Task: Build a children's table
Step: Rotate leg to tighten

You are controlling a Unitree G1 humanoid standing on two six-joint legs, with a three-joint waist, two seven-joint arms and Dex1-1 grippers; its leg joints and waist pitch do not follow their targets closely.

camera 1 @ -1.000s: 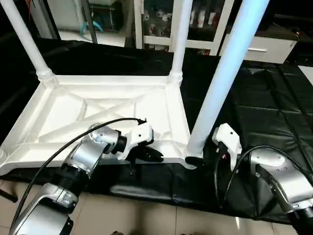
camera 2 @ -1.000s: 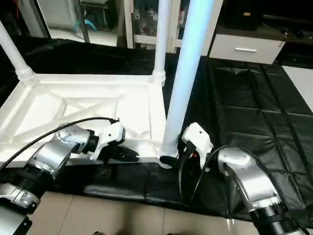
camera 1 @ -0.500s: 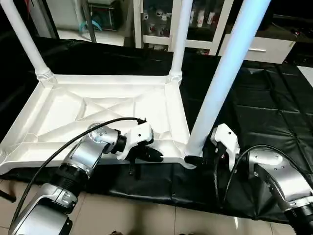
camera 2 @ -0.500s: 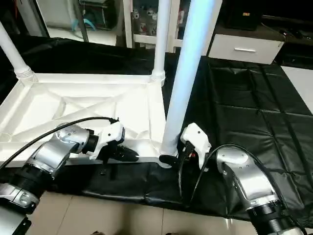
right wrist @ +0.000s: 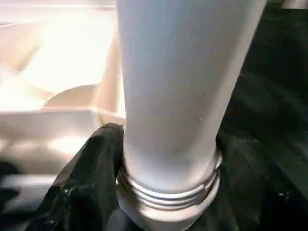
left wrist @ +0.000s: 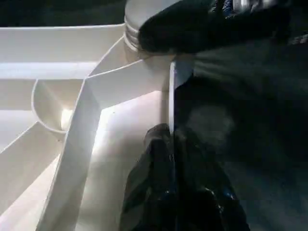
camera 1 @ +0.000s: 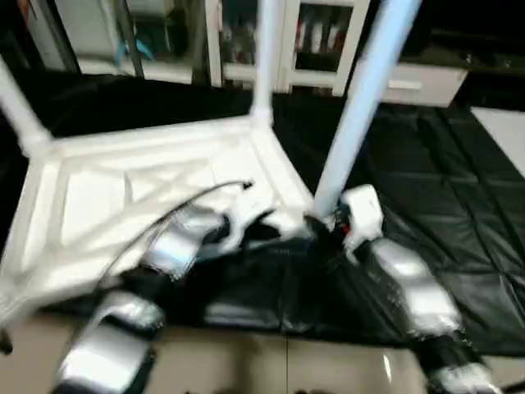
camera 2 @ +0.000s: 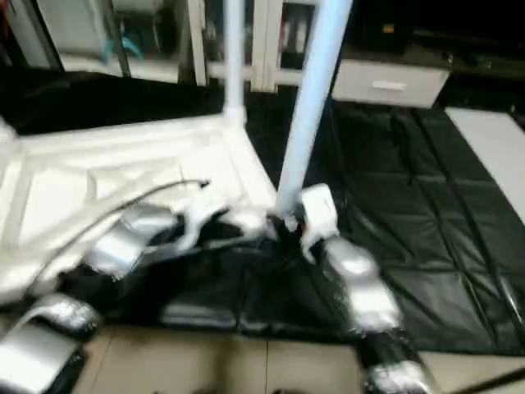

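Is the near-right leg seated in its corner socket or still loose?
Cannot tell if fully seated. The leg stands upright in the socket, ribbed collar still showing at the base, with the right gripper closed around it.

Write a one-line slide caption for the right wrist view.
Right tool closed around the base of a white leg, just above its threaded collar seated in the tabletop's corner socket.

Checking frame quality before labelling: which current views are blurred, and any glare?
Left and right eye views: motion-smeared throughout, so the table top, the near leg and both forearms lose their edges. Left wrist view: sharper, with a bright patch on a rib. Right wrist view: the leg base is clear, the table top behind it washed out by glare.
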